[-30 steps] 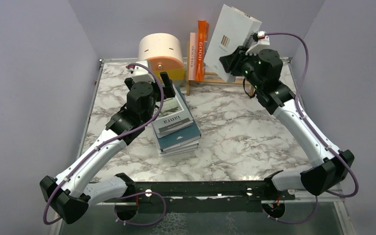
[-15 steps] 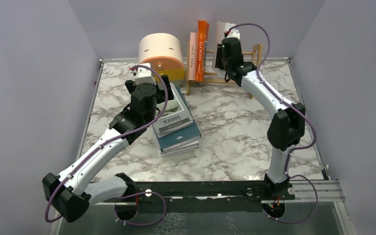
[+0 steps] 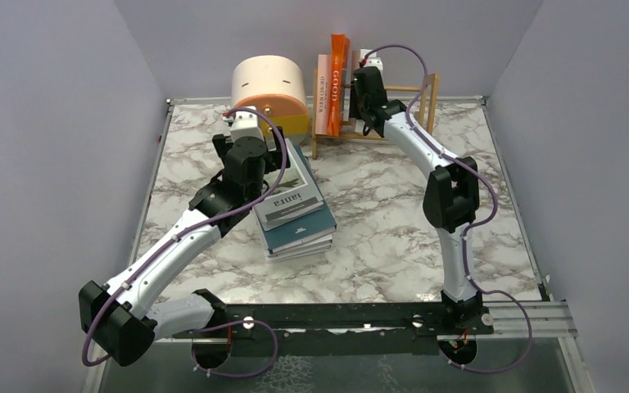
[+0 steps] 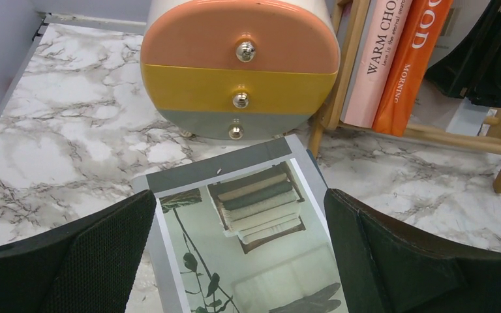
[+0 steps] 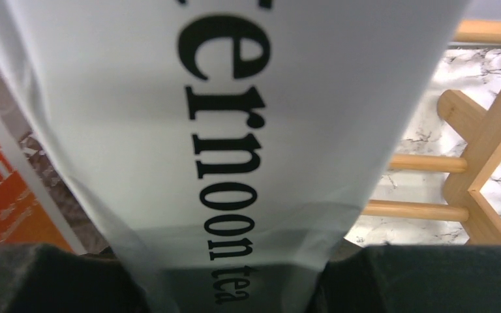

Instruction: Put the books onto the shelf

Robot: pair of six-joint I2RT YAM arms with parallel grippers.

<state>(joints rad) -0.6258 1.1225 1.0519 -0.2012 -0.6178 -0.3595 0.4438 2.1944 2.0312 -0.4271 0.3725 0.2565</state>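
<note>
Stack (image 3: 295,217): flat on bench (image 3: 393,213), front-left of shelf (image 3: 427,97), untouched.
L gripper (image 4: 238,222): jaws wide apart over stack, empty.
R gripper (image 5: 235,287): jaws clenched on white bk (image 5: 235,98); a sec ago tilted high above shelf, now upright inside, beside orange bk (image 3: 338,74).
Meaning: likely ready for release.

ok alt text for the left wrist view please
The open left gripper straddles a plant-cover book. Beyond it stands a round drawer box, with a pink book and an orange book standing in the wooden shelf to its right.
</note>
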